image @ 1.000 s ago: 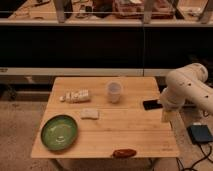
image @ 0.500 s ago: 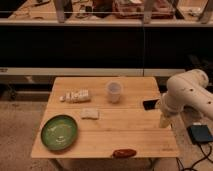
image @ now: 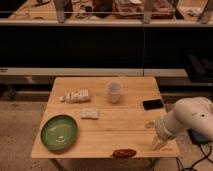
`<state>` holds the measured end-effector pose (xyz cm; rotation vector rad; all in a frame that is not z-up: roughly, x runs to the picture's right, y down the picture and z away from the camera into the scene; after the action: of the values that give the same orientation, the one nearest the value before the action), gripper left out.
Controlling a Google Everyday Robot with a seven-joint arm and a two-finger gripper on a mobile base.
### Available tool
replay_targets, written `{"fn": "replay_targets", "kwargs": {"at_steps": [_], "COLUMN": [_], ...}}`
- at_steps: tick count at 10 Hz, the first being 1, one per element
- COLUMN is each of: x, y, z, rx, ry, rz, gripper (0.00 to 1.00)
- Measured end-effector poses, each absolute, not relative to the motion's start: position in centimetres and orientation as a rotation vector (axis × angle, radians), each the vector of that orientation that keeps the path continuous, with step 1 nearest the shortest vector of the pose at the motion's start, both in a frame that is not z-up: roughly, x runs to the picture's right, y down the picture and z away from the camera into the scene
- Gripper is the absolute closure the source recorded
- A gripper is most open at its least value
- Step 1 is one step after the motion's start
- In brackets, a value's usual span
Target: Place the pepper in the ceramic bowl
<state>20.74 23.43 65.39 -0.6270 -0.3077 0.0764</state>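
Note:
The pepper [image: 124,153], small, dark red and glossy, lies at the table's front edge, right of centre. The ceramic bowl [image: 59,132], a wide shallow green dish, sits at the front left of the wooden table [image: 120,127]. My gripper [image: 158,144] points down over the front right corner of the table, to the right of the pepper and apart from it. The white arm [image: 190,117] reaches in from the right.
A translucent white plastic cup [image: 114,91] stands at the back middle. A white packet with dark print [image: 76,95] lies at the back left, a small pale block [image: 90,113] near the centre, a black phone [image: 153,104] at the right. Dark shelving runs behind the table.
The arm has lowered and swung forward, bringing the gripper down toward the table's front right corner, closer to the pepper. The objects on the table have not moved.

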Motion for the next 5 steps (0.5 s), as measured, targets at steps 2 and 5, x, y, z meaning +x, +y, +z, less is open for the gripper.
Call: {"fn": "replay_targets", "kwargs": {"at_steps": [2,5], "x": [19.2,18.9], "y": [25.9,26.2], "z": [65.4,65.4], "rx": [-0.614,-0.612], "ry": [-0.33,-0.334], "rz": [0.018,0.008], "gripper": [0.35,0.35]}}
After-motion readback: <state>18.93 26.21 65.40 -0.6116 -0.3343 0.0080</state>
